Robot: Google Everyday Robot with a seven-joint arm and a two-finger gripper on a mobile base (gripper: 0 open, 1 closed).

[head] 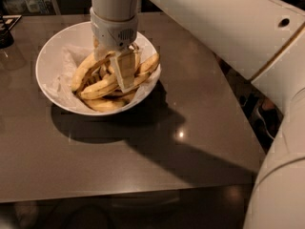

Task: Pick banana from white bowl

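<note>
The white bowl [46,56] stands at the far left of the dark table, lined with crumpled white paper and holding several yellow bananas. A long curved banana [96,88] lies across the middle of the pile. Another long one [85,70] lies to its left. My gripper [113,65] hangs straight down from the white wrist into the bowl. It is open, with its jaws standing either side of the pile's middle. The near finger [125,71] covers part of the bananas. Nothing is lifted.
The brown table [181,156] runs to its right edge near the arm's large white links [238,27]. A dark object [5,32] sits at the table's far left corner. A shoe [264,118] shows on the floor to the right.
</note>
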